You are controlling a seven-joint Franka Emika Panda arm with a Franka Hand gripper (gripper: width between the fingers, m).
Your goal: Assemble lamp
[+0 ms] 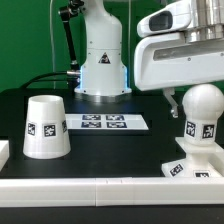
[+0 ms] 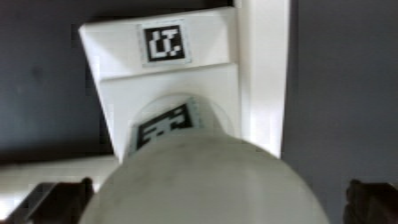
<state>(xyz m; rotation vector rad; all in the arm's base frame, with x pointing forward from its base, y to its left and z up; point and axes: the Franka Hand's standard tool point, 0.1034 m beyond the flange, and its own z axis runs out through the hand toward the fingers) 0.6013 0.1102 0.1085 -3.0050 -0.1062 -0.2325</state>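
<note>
The round-headed bulb [image 1: 202, 115] stands upright on the flat square base [image 1: 196, 168] at the exterior view's right. My gripper [image 1: 192, 100] hangs just over it, jaws open, with one dark finger [image 1: 172, 100] beside the bulb's head. In the wrist view the bulb's head [image 2: 196, 170] fills the space between my gripper's [image 2: 217, 206] two fingers [image 2: 63, 202], with a gap on each side. The base [image 2: 164, 60] and its tag lie beyond. The tapered shade [image 1: 46, 126] stands alone, mouth down, at the exterior view's left.
The marker board [image 1: 103, 123] lies flat on the black table between the shade and the arm's pedestal [image 1: 101, 70]. A white rail [image 1: 100, 185] runs along the front edge and touches the base; it shows in the wrist view [image 2: 267, 80] too.
</note>
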